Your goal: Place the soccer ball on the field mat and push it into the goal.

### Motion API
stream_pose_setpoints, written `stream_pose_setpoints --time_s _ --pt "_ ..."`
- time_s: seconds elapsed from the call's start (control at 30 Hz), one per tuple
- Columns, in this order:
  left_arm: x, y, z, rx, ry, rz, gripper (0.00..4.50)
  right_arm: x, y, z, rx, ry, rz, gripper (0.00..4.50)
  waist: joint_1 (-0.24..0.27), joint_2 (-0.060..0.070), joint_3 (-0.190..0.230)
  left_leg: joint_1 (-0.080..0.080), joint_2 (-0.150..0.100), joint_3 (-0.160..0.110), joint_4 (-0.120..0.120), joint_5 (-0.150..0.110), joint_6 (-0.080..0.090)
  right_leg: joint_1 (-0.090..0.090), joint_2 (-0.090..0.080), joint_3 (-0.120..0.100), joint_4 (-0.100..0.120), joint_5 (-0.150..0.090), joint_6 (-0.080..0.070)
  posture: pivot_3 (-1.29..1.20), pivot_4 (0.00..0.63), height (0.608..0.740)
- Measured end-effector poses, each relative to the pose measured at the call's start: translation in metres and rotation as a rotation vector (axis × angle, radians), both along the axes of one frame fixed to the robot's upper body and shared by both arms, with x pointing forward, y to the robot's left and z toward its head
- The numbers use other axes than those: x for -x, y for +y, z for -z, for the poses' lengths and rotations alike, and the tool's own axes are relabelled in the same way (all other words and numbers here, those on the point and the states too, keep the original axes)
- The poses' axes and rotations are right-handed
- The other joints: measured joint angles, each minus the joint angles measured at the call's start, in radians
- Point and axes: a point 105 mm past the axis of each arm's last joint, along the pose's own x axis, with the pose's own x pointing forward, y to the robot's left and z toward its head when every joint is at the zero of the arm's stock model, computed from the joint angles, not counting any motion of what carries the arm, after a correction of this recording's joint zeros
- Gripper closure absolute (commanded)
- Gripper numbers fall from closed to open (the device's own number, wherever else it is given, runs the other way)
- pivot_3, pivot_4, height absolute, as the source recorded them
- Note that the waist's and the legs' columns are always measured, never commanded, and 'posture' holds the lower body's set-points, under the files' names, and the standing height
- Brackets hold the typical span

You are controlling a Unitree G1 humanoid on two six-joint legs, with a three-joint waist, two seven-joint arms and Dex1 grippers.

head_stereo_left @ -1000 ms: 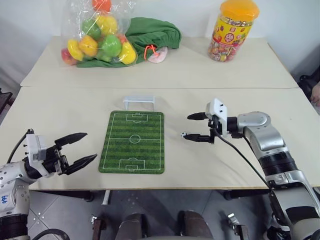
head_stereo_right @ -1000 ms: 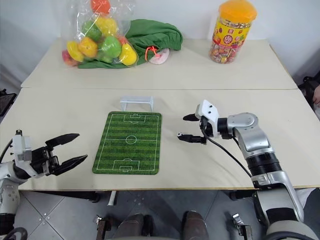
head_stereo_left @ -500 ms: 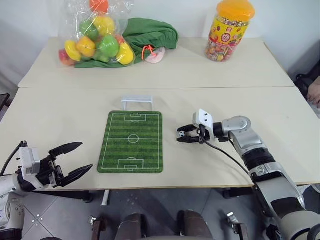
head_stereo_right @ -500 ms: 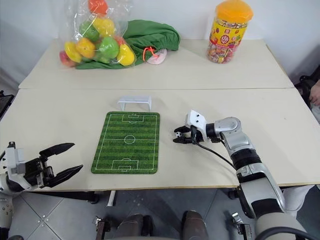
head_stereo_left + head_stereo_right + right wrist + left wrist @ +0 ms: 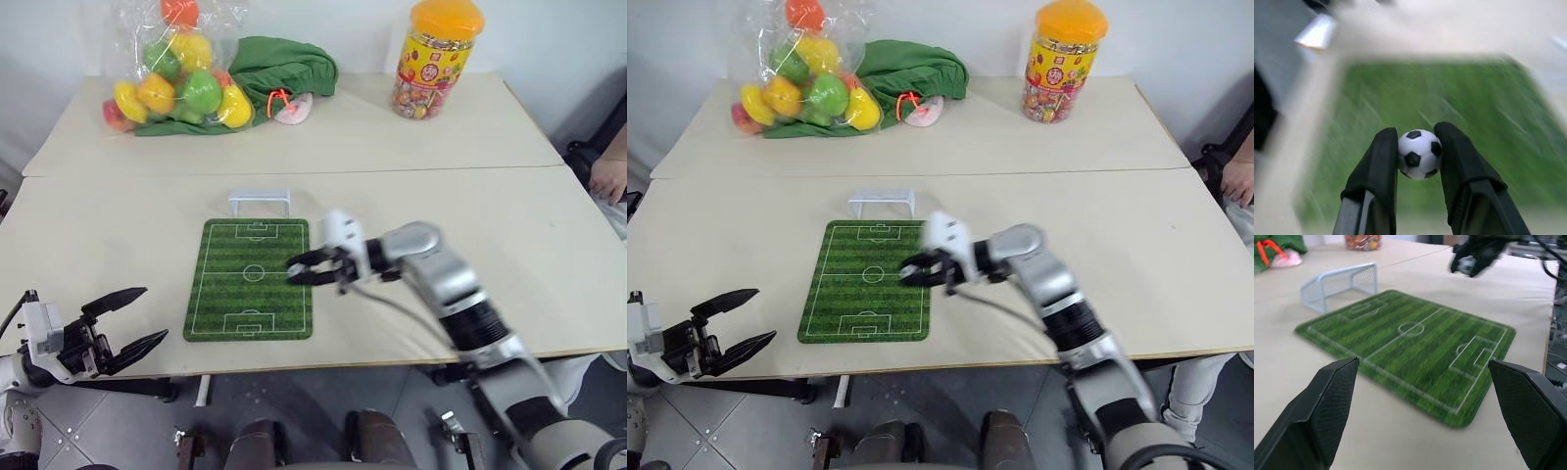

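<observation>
The right arm reaches in from the lower right of the left eye view, its forearm slanting up toward the centre, so that the right gripper (image 5: 297,271) hangs over the right edge of the field mat (image 5: 240,304), near the halfway line. Its two black fingers point toward the left of the frame. In the right wrist view these fingers (image 5: 1377,169) are drawn in close and pinch the soccer ball (image 5: 1419,153) between their tips, one pad pressed against each side of it, with blurred green turf behind. The ball is held up clear of the mat.

The left arm enters at the lower left corner of the left eye view, off the near edge of the table (image 5: 549,264). The left gripper (image 5: 135,321) is spread wide with nothing between its fingers, which point toward the mat.

The mat lies flat at the centre of the frame, and the goal (image 5: 259,201) stands upright just beyond its far short edge, mouth facing the mat.
</observation>
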Motion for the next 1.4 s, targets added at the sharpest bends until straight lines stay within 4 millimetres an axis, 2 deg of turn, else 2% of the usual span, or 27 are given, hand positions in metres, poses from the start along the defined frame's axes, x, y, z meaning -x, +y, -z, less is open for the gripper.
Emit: stream_pose_setpoints --time_s 0.1,0.23,0.43,0.67,0.73,0.8,0.83,0.9,1.23,1.4 --pt "0.002 0.002 0.0 -0.003 -0.007 -0.003 0.0 0.008 0.02 0.006 0.013 0.011 0.0 3.65 0.016 -0.001 -0.001 -0.001 -0.004 -0.002 0.003 -0.001 0.003 0.001 -0.002 0.001 0.0 0.001 -0.001 0.0 0.15 0.74" --pt "0.004 0.001 0.0 0.006 -0.011 0.017 0.0 0.019 0.045 0.025 0.07 0.009 -0.024 3.65 0.018 -0.004 -0.002 -0.001 -0.004 -0.002 0.003 -0.002 0.003 0.001 -0.002 0.001 0.0 0.001 -0.002 0.0 0.15 0.74" --pt "0.009 -0.002 -0.005 0.023 -0.023 0.05 0.0 0.019 0.049 0.042 0.126 -0.009 -0.035 3.65 0.005 -0.004 -0.002 -0.001 -0.004 -0.002 0.003 -0.002 0.003 0.001 -0.002 0.001 0.0 0.001 -0.002 0.0 0.15 0.74" --pt "0.013 -0.005 -0.007 0.028 -0.035 0.048 0.0 0.012 0.047 0.054 0.15 0.006 -0.015 3.65 -0.002 -0.003 -0.002 -0.001 -0.002 -0.001 0.002 -0.002 0.002 0.001 -0.001 0.0 0.0 0.001 -0.002 0.0 0.15 0.74" --pt "0.014 -0.005 -0.006 0.028 -0.03 0.047 0.0 0.012 0.047 0.054 0.149 0.006 -0.016 3.65 -0.002 -0.003 -0.002 -0.001 -0.002 -0.001 0.002 -0.002 0.002 0.001 -0.001 0.0 0.0 0.001 -0.002 0.0 0.15 0.74" --pt "0.015 -0.005 -0.005 0.03 -0.028 0.041 0.0 0.012 0.048 0.054 0.147 0.007 -0.017 2.93 -0.001 -0.003 -0.002 -0.001 -0.002 -0.001 0.002 -0.002 0.002 0.001 -0.001 0.0 0.0 0.001 -0.002 0.0 0.15 0.74" --pt "0.014 -0.005 -0.005 0.032 -0.03 0.038 0.0 0.012 0.049 0.053 0.144 0.007 -0.019 2.76 -0.001 -0.003 -0.002 -0.001 -0.002 -0.001 0.002 -0.002 0.002 0.001 -0.001 0.0 0.0 0.001 -0.002 0.0 0.15 0.74" --pt "0.014 -0.006 -0.006 0.032 -0.037 0.036 0.0 0.013 0.052 0.053 0.138 0.007 -0.026 2.09 -0.001 -0.003 -0.002 -0.001 -0.002 -0.001 0.002 -0.002 0.002 0.001 -0.001 0.0 0.0 0.001 -0.002 0.0 0.15 0.74" --pt "0.008 -0.008 -0.012 0.036 -0.06 0.025 0.0 0.02 0.053 0.043 0.116 -0.011 -0.076 2.09 0.0 -0.003 -0.002 -0.001 -0.002 -0.001 0.002 -0.002 0.002 0.001 -0.001 0.0 0.0 0.001 -0.002 0.0 0.15 0.74" --pt "0.005 -0.008 -0.015 0.039 -0.071 0.021 0.0 0.029 0.054 0.023 0.087 -0.049 -0.12 2.09 0.0 -0.003 -0.002 -0.001 -0.002 -0.001 0.002 -0.002 0.002 0.001 -0.001 0.0 0.0 0.001 -0.002 0.0 0.15 0.74"
